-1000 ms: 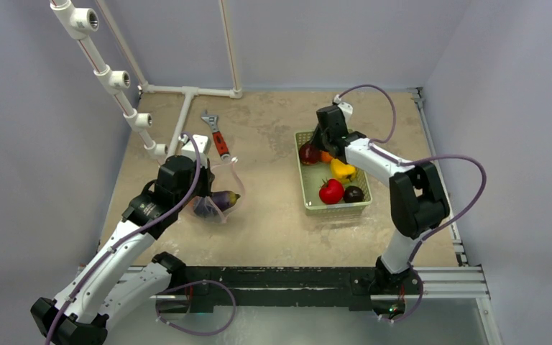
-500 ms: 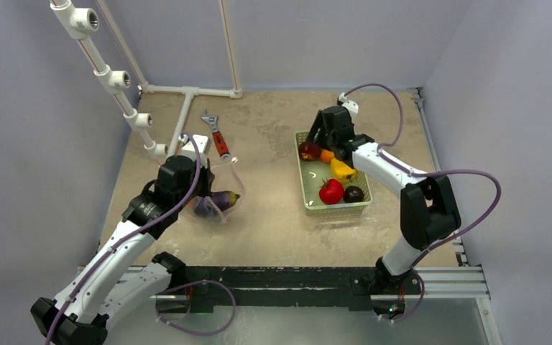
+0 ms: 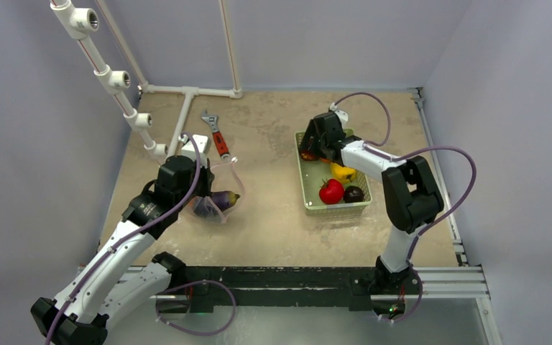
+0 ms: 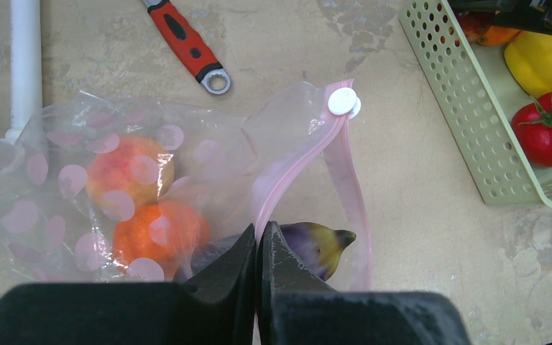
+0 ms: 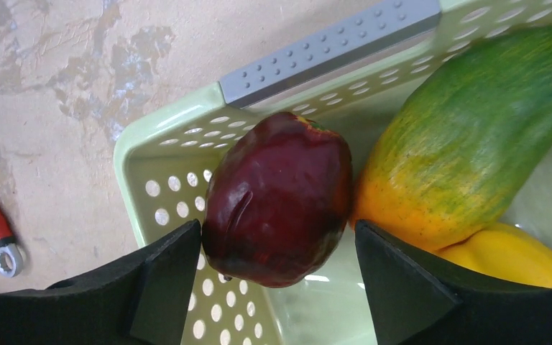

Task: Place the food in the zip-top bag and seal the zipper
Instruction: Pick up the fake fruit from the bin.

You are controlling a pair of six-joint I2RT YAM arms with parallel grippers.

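The clear zip-top bag (image 4: 72, 122) lies on the table with two orange fruits (image 4: 159, 233) inside. A purple eggplant (image 4: 320, 244) rests in its mouth. My left gripper (image 4: 261, 233) is shut on the pink zipper (image 4: 309, 154) at the near edge of the mouth, by the bag (image 3: 215, 194) in the top view. My right gripper (image 5: 277, 237) is open in the far-left corner of the green basket (image 5: 158, 126). A dark red fruit (image 5: 280, 198) sits between its fingers, with a gap on the right side. A green-orange fruit (image 5: 467, 144) and a yellow pepper (image 5: 517, 255) lie beside it.
A red tomato (image 3: 330, 191) and a dark round piece (image 3: 353, 193) sit at the near end of the basket (image 3: 334, 208). A red-handled wrench (image 3: 215, 134) lies behind the bag. White pipes (image 3: 187, 108) run along the back left.
My right gripper has shifted down over the basket's far-left corner, and its jaws have spread wider around the dark red fruit. The left arm and the bag have not moved.
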